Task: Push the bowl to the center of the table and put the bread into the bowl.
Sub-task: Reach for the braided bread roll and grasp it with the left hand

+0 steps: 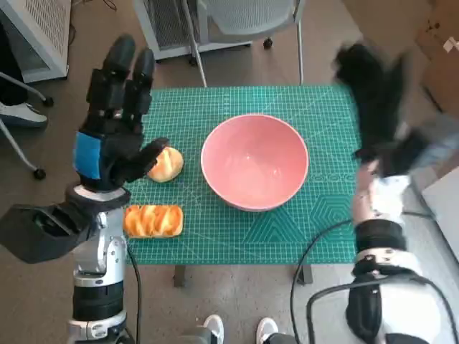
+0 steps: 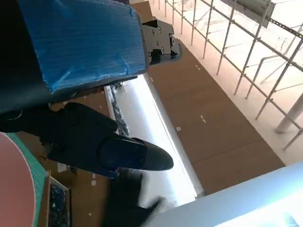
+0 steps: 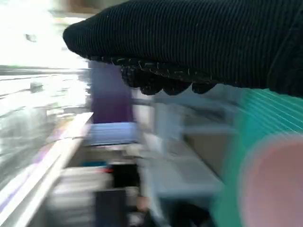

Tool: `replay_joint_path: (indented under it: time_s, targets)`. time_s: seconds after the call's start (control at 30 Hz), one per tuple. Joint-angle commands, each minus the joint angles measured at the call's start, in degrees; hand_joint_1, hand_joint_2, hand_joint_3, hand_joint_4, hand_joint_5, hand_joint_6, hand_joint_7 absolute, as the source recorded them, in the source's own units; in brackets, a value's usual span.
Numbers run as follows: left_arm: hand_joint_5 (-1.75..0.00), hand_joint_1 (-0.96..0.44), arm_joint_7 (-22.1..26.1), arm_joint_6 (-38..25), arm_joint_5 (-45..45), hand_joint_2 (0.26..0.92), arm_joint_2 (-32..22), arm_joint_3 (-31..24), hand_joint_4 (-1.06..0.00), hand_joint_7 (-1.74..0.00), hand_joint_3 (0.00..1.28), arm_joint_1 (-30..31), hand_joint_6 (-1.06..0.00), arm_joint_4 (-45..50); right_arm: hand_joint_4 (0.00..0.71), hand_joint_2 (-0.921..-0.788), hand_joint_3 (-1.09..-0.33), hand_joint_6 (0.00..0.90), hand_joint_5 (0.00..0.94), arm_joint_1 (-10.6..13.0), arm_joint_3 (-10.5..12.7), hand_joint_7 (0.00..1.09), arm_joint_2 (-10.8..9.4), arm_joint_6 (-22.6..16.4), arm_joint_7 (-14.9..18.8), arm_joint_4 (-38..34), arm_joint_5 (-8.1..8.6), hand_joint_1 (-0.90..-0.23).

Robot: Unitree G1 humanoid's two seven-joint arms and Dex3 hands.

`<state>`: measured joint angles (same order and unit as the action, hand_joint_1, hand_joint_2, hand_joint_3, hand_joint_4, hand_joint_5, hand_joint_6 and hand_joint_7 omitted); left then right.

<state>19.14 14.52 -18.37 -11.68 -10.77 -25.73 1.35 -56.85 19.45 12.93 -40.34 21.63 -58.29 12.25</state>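
Observation:
A pink bowl (image 1: 254, 161) sits near the middle of the green mat (image 1: 323, 215), empty. A round bread roll (image 1: 166, 165) lies just left of it, and a ridged golden loaf (image 1: 153, 221) lies nearer the front left edge. My left hand (image 1: 115, 118) is raised above the mat's left side, fingers straight and spread, holding nothing; its thumb hangs over the roll. My right hand (image 1: 376, 97) is lifted at the table's right edge, blurred, fingers apart and empty. The bowl's rim (image 2: 14, 189) shows in the left wrist view, and its blurred edge (image 3: 274, 184) in the right wrist view.
A chair (image 1: 244, 21) stands beyond the table's far edge. White racks (image 1: 36, 36) stand at the far left and cardboard (image 1: 437, 50) at the far right. A person's shoes (image 1: 237, 331) show at the table's front edge.

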Motion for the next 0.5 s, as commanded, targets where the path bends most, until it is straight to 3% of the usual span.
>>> replay_joint_path:
  time_s: [0.03,0.2,0.5]
  targets:
    - [0.00,-0.58,0.4,-0.8,0.8,0.921,-2.5,-0.7,0.00,-0.32,0.17,0.9,0.00,1.9,0.294,-0.921,-0.621,0.384,0.018,4.8,-0.6,0.03,-0.2,-1.8,4.3,8.6,3.64,-0.516]
    - [0.00,-0.59,1.6,0.8,4.4,0.921,-7.1,-1.3,-0.01,-0.33,0.15,1.9,0.00,2.6,0.300,-0.921,-0.573,0.396,0.013,9.7,-2.4,0.03,-0.1,0.2,5.7,22.3,6.47,-0.556]
    - [-0.01,-0.56,2.7,2.9,18.7,0.911,-18.2,-1.1,-0.03,-0.37,0.11,4.9,0.00,5.6,0.350,-0.921,-0.550,0.415,0.026,14.1,-4.9,0.03,0.4,4.1,5.6,34.5,8.16,-0.550]
